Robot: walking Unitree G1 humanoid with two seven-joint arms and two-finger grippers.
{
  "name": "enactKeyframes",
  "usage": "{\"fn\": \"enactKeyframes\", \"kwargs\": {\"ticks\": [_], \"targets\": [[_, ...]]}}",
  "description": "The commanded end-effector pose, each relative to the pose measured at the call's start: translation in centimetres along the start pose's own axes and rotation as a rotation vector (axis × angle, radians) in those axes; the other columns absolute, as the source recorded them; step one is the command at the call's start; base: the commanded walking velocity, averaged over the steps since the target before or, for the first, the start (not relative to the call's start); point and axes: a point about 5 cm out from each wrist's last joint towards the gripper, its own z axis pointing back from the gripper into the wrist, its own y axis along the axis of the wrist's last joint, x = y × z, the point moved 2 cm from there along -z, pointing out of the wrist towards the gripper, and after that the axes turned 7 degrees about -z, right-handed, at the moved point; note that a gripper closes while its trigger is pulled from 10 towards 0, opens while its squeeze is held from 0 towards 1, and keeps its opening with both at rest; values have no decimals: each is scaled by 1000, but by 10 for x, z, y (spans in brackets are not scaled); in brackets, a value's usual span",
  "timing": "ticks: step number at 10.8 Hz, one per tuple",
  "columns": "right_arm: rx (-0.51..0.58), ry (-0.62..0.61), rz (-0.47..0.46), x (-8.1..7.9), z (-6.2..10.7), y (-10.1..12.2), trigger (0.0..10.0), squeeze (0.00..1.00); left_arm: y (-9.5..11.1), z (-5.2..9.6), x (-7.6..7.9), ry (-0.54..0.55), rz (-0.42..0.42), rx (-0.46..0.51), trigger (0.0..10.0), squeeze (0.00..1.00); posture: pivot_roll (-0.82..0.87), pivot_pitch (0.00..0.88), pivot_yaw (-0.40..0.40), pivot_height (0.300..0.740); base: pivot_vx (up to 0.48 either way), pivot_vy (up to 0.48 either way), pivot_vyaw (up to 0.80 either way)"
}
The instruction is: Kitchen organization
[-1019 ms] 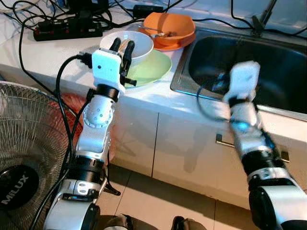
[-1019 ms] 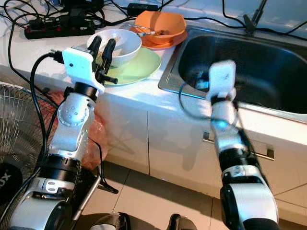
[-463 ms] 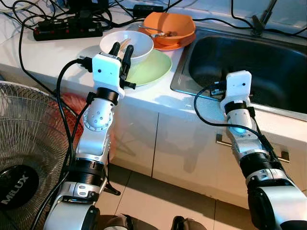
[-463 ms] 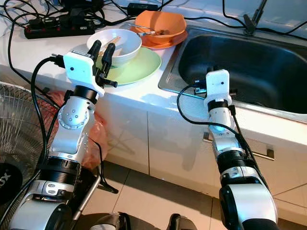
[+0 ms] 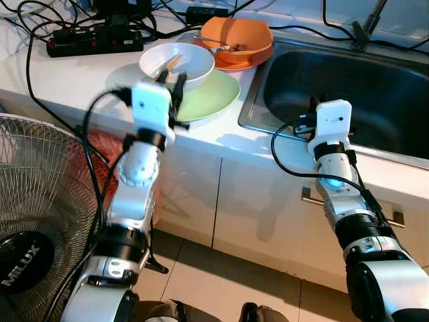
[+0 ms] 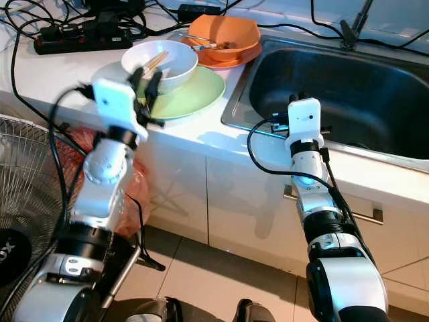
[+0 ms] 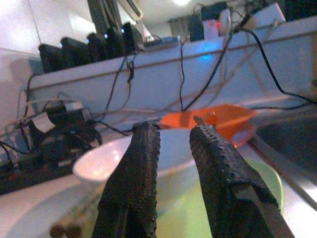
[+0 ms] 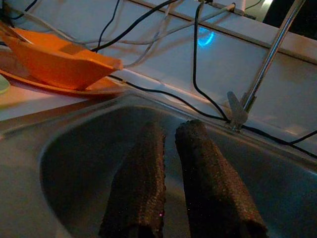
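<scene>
A white bowl (image 5: 177,62) holding chopsticks (image 5: 167,65) rests on a green plate (image 5: 212,95) on the counter. Behind it an orange bowl (image 5: 236,35) sits on an orange plate. My left gripper (image 7: 176,134) hovers just short of the white bowl's near rim, open by a narrow gap and holding nothing. The arm is blurred in the eye views. My right gripper (image 8: 171,130) points into the steel sink (image 5: 348,90) from its front edge. Its fingers lie almost together with nothing between them.
A black power strip (image 5: 94,40) and tangled cables lie at the back left of the counter. A standing fan (image 5: 40,221) and a hanging red plastic bag (image 5: 100,147) are to my left. The faucet (image 5: 365,27) rises behind the sink.
My left arm has dropped back a little from the white bowl and is now blurred. The right arm swung to the sink's front edge a second ago and has stayed still since.
</scene>
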Motion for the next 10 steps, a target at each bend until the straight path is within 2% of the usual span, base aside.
{"fn": "enactKeyframes", "kwargs": {"ticks": [1,2,5,7,10], "targets": [[14,-7,-5,0,-3,3,10000,0,-5,3,7,-38,-3,-17,10000,0,39,99,-8,740,0,0,0],[14,-9,-7,0,-2,3,10000,0,-8,6,15,-80,-3,-25,10000,0,39,98,-8,740,0,0,0],[18,-12,-10,0,-2,3,10000,0,-10,8,24,-119,0,-28,10000,0,40,96,-8,740,0,0,0],[6,-18,-7,1,1,-1,10000,0,-23,16,36,-179,2,-76,10000,0,40,98,-9,740,0,0,0],[2,-20,-9,0,1,-2,10000,0,-32,21,39,-189,4,-110,10000,0,40,108,-7,740,0,0,0]]}}
